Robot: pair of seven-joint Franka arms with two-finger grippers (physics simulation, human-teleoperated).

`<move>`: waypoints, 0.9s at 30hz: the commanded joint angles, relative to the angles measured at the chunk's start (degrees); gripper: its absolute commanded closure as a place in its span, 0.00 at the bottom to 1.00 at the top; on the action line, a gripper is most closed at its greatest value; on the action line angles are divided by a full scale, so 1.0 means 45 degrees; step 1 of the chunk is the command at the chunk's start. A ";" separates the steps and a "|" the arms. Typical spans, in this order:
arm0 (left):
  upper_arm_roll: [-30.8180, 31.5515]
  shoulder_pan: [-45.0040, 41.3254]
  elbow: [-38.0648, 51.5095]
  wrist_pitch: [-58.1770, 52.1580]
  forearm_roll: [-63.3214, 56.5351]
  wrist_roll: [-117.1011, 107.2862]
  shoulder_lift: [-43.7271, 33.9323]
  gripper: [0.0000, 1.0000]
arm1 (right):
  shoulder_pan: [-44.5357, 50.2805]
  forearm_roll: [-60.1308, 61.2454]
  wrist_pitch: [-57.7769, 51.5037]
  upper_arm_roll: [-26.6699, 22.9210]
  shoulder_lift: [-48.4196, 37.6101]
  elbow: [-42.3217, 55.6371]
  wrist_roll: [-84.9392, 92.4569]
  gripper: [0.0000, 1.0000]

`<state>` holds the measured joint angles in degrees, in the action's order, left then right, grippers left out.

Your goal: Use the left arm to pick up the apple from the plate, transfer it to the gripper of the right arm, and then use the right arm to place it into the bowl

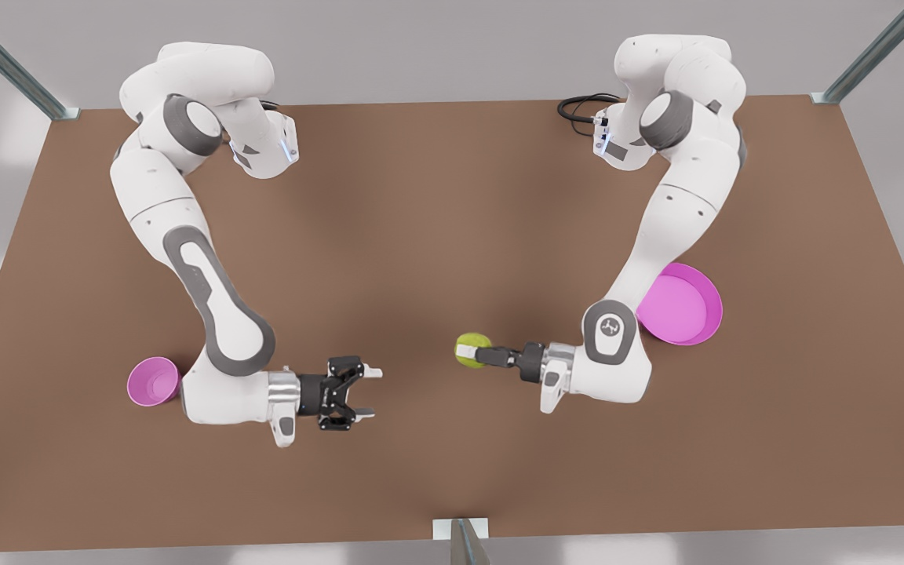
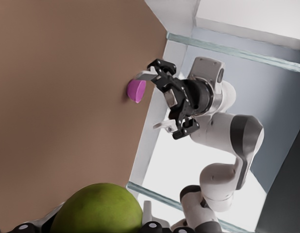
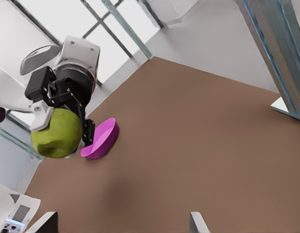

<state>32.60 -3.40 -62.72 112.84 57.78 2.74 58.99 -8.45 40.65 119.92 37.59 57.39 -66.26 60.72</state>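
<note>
Brown table (image 1: 436, 220) with grey walls and metal frame posts behind it, pretty plain setup. Left arm's tool (image 1: 474, 353) is the slim black one on the front view's right, and it's clamped on the apple (image 1: 472, 349), holding it up in the air over the middle of the table, pointing sideways at the other arm. That apple is a small round yellow-green thing, smooth and a bit glossy, with a dimple showing on one side in the right wrist view (image 3: 57, 133); in the left wrist view (image 2: 101, 208) it sits big and green right between the fingers.

Right arm's tool (image 1: 364, 391), the wider linkage claw with a silver wrist ring, is spread wide with nothing in it, facing the apple but well apart from it.

Magenta-pink plate (image 1: 687, 310) lies on the table partly behind the left arm's elbow. Small deep pink bowl (image 1: 152, 381) sits just beside the right arm's wrist on the front view's left.
</note>
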 commanded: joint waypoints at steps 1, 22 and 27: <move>0.0020 -0.0104 0.0011 0.0726 0.1008 0.1168 0.0056 0.33 | -0.0252 0.0184 0.0440 0.0592 0.0175 -0.0178 0.7874 0.00; 0.0098 -0.0631 0.0402 0.2366 0.2375 0.1970 0.0388 0.32 | 0.0646 0.1415 0.1963 0.2096 0.1015 0.0076 0.7952 0.00; 0.0176 -0.0631 0.0402 0.2366 0.2355 0.1970 0.0368 0.32 | 0.0900 0.1708 0.2471 0.2253 0.1035 0.0076 0.7913 0.00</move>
<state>33.18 -6.28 -60.93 123.43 68.01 8.82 60.75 -4.52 47.58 128.52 47.63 62.09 -65.94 88.68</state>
